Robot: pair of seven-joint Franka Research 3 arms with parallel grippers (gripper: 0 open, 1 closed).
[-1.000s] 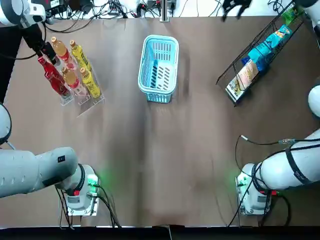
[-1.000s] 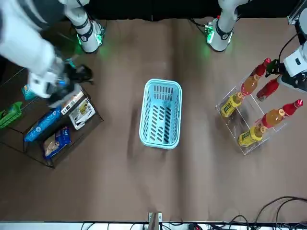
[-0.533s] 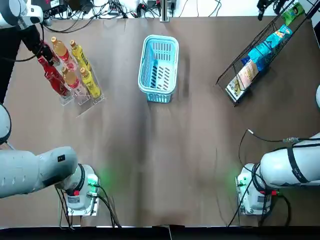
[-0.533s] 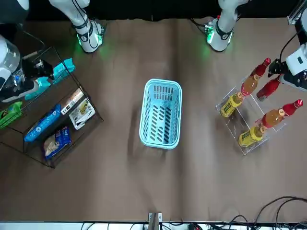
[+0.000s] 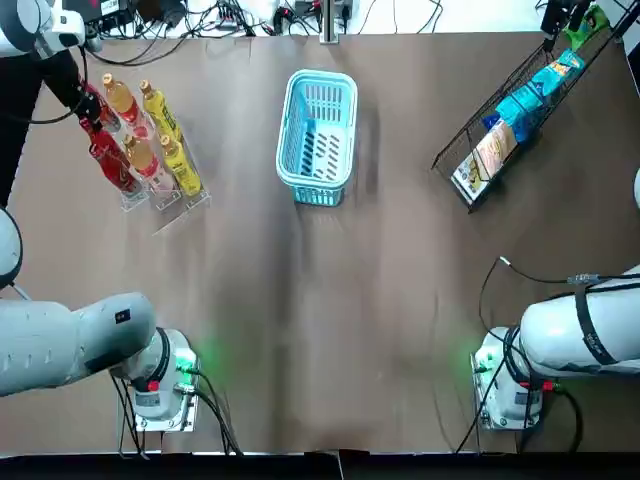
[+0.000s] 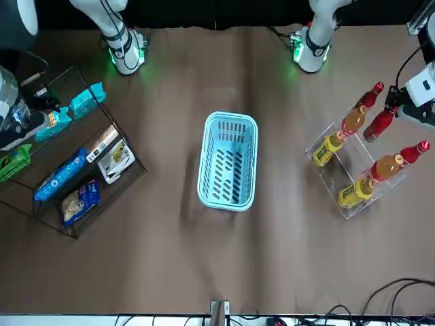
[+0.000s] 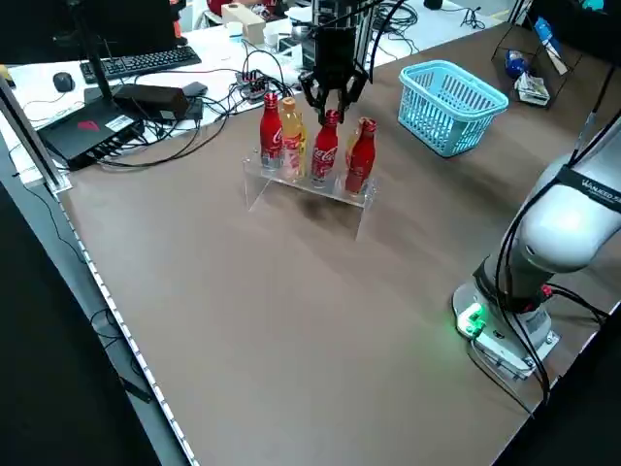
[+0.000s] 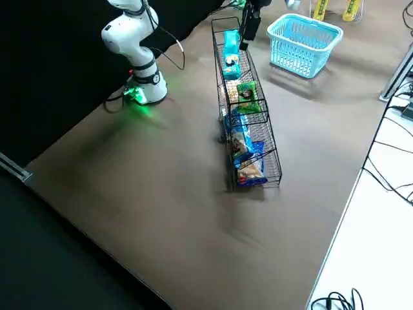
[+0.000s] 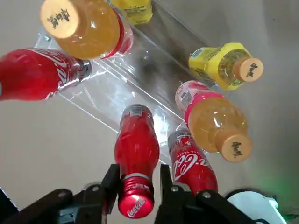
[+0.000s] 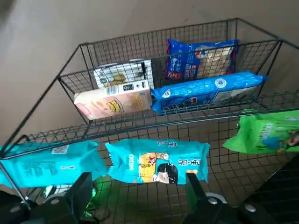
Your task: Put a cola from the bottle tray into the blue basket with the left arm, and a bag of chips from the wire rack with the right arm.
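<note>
Three red cola bottles and several yellow and orange ones stand in a clear bottle tray [image 5: 170, 205] at the far left. My left gripper [image 9: 136, 186] is open, its fingers close on either side of the cap and neck of the middle cola [image 9: 136, 154], which stands in the tray [image 7: 325, 146]. The blue basket [image 5: 318, 135] sits at the far centre. My right gripper [image 10: 138, 186] is open wide just above a teal chip bag [image 10: 156, 161] on the top shelf of the wire rack [image 5: 500, 70] at the far right.
The rack also holds a second teal bag [image 10: 44, 165], a green bag [image 10: 268, 135], blue bags [image 10: 205, 93] and a pale box [image 10: 112, 100]. Cables, a keyboard and boxes lie beyond the table's far edge [image 7: 146, 87]. Both arm bases stand at the near edge.
My right gripper has swung from beside the rack to its far upper end, over the teal bags. The left gripper has shifted only slightly at the cola's neck.
</note>
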